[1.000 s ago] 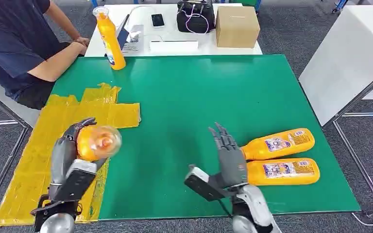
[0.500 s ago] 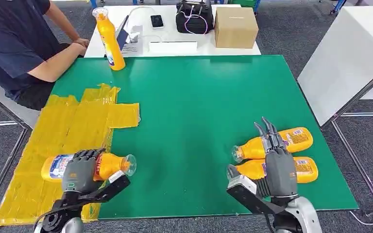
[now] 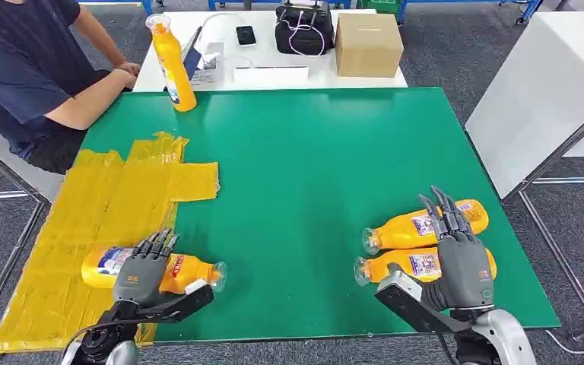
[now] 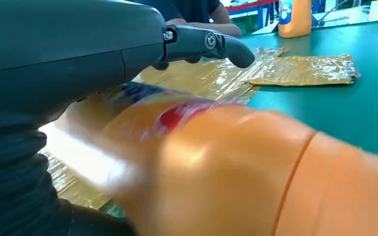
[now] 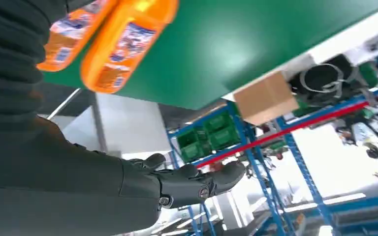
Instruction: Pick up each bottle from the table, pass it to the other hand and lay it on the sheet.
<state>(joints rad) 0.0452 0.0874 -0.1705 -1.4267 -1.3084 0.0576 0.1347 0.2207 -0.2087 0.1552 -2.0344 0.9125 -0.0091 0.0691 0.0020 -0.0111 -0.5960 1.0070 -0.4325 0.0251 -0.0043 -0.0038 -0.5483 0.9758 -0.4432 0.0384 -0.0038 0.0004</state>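
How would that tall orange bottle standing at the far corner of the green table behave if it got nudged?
The standing bottle looks tall and narrow, so it would probably tip rather than slide. Its rounded body suggests that it might roll once down on the smooth green table. It looks like stiff plastic, so it is unlikely to break.

Orange bottle (image 3: 152,271) flat, seemingly across sheet (image 3: 106,213) edge

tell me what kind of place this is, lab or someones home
Most likely a robot test lab or workshop, not a home. A green mat covers the work table, blue industrial racking with green bins stands behind, and a person sits at a side table that has a cardboard box on it.
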